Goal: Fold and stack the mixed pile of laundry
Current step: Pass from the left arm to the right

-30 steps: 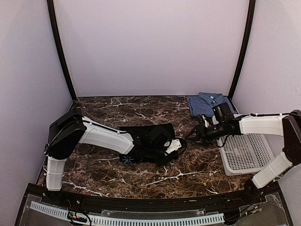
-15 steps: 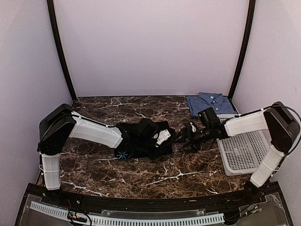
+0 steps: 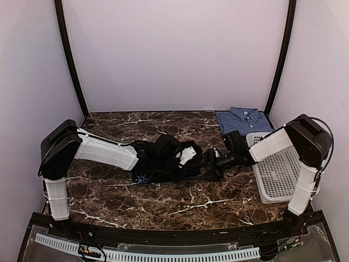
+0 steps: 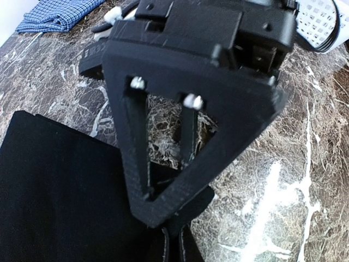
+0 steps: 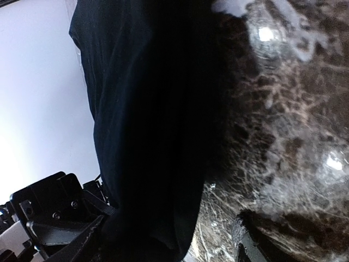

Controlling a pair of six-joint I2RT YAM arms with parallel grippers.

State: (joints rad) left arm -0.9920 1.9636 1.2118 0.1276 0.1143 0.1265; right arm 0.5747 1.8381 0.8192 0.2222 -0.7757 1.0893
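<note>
The marble table (image 3: 109,191) carries everything, with the white basket (image 3: 283,180) at its right edge. The black garment (image 3: 158,170) lies left of the basket as a partly folded slab, and its basket-side edge is lifted off the stone. The checked shirt (image 3: 242,120) sits folded just behind the basket's far corner.

I judge the step in hand to be a two-handed fold of the black garment. To do it well, the second grip should land on the same lifted edge, a little apart from the first, and bite through every layer. Both arms should then carry the edge over level and together — so the crease runs straight and the cloth beneath does not drag towards the basket. With cloth this limp, low and slow is the safer way.

The left gripper (image 3: 195,160) is clamped tight on that lifted edge. The right gripper (image 3: 211,164), reaching out from the basket's side, has its jaws spread wide — black cloth hangs between them but is not pinched, so it holds nothing.
</note>
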